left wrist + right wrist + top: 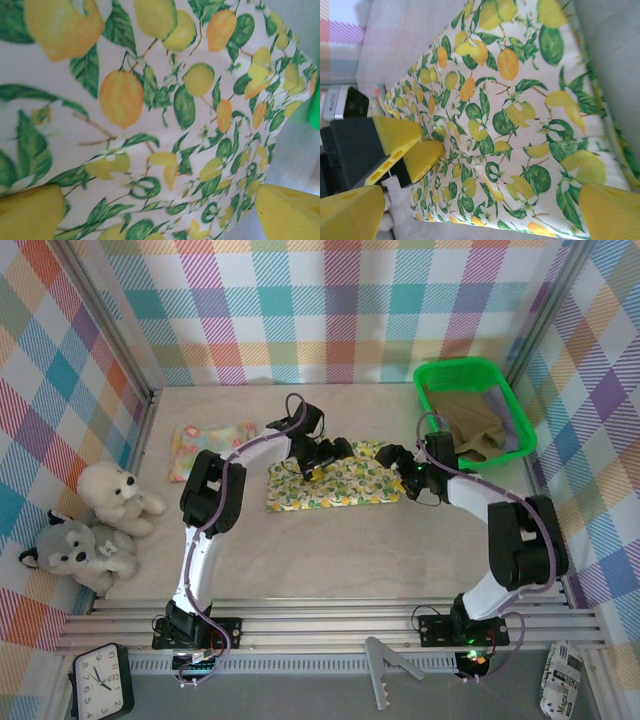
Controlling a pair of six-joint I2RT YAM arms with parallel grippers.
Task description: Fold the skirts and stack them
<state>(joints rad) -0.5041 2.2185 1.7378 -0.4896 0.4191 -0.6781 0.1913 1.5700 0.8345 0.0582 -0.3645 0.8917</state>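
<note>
The yellow-green floral skirt (335, 485) lies flat in the middle of the table. My left gripper (325, 455) sits low over its middle, open, and the print (165, 110) spreads between the fingertips (30, 212). Over the skirt's right end my right gripper (400, 465) is open too, the cloth (520, 115) beneath it. In the right wrist view the left gripper (412, 147) rests on the skirt's middle. A pale yellow-pink floral skirt (212, 445) lies folded at the back left. An olive-khaki skirt (470, 425) and a lavender-grey one (512, 445) lie in the green tray (470, 370).
A white plush toy (115, 495) and a grey one (75, 550) sit by the left wall. Plaid walls close in the back and sides. The tray stands at the back right corner, its edge (315, 107) just beyond the skirt.
</note>
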